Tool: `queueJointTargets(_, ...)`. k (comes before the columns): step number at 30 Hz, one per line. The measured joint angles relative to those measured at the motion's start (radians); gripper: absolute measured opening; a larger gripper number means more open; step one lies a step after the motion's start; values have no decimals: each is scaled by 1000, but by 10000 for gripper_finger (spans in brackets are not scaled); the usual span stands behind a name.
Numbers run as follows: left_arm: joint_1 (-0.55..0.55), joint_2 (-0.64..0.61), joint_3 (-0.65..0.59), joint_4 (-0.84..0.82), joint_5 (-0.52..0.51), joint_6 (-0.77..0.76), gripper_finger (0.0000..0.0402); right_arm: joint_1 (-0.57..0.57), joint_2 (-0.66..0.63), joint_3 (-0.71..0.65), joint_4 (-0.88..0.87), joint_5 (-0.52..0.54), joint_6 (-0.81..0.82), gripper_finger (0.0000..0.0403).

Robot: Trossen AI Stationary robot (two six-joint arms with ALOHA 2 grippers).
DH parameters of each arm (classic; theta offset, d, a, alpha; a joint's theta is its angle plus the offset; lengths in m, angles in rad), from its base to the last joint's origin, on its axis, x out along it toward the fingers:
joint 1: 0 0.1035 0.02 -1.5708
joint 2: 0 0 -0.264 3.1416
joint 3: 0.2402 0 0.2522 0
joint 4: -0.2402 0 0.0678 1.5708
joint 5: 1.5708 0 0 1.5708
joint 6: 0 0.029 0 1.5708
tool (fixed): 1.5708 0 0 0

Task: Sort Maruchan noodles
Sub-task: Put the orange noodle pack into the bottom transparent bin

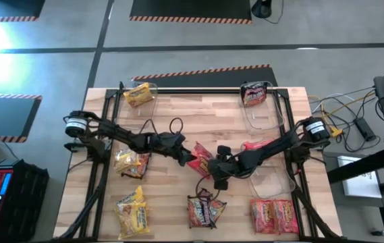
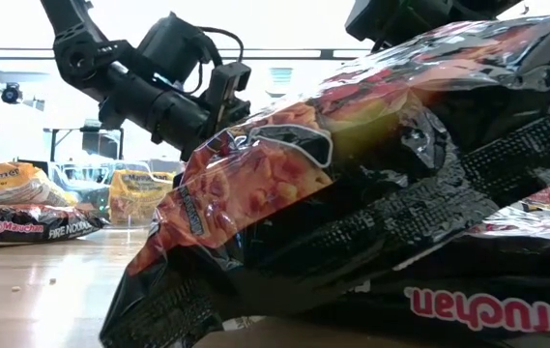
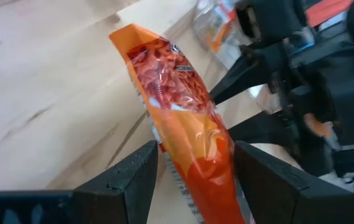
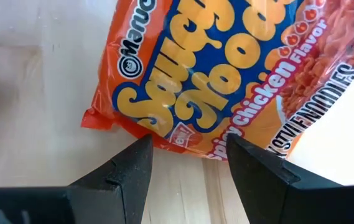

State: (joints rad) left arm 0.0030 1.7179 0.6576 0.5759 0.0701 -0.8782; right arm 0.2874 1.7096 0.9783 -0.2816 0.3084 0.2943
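Observation:
A red-orange Maruchan noodle packet [image 1: 200, 159] hangs over the middle of the table between my two grippers. My left gripper [image 1: 186, 154] comes in from the table's left and is shut on it; in the left wrist view the packet [image 3: 177, 106] runs away from the fingers, edge-on. My right gripper [image 1: 214, 175] reaches in from the right and slants down. It stands open, its fingertips [image 4: 140, 149] just short of the packet's printed face [image 4: 226, 68] at one long edge. Whether they touch it, I cannot tell. My left gripper pinches the packet's two flat faces [image 3: 192, 158] between its two fingers, near the packet's near end. The fingers come from the table's left, slanting a little downward, and lie along the packet. The packet stands on edge and reaches out beyond the fingers above the wood.
A clear bin [image 1: 127, 106] at the far left holds a yellow packet [image 1: 140, 94]. A clear bin [image 1: 262, 118] at the far right holds a dark red one [image 1: 254, 94]. Loose yellow packets [image 1: 131, 210], a dark packet [image 1: 204, 210] and red packets [image 1: 272, 214] lie along the near side. Another clear bin [image 1: 272, 181] sits near right.

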Motion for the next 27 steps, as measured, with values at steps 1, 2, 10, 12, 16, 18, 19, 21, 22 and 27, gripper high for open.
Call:
queueJointTargets(1,0,7,5,0,0,13,194,0,0,0,3,0,-3,194)
queueJointTargets(2,0,15,11,2,0,24,194,0,0,0,4,2,-4,194)
queueJointTargets(10,1,130,68,20,81,23,186,1,-4,0,-14,34,-20,194)
queueJointTargets(12,1,139,73,28,95,23,173,2,-4,1,-20,34,-20,194)
queueJointTargets(16,2,130,71,33,99,40,146,3,-8,3,-28,33,-19,194)
queueJointTargets(18,3,118,68,32,97,56,139,3,-17,3,-34,30,-18,194)
queueJointTargets(19,3,116,67,31,97,69,138,3,-24,3,-36,27,-17,194)
queueJointTargets(21,3,111,65,30,106,91,138,2,-39,5,-49,6,-16,194)
queueJointTargets(22,4,109,64,30,112,97,138,2,-50,11,-54,-11,-15,194)
queueJointTargets(27,10,102,63,22,142,161,138,1,-127,35,-57,-100,7,194)
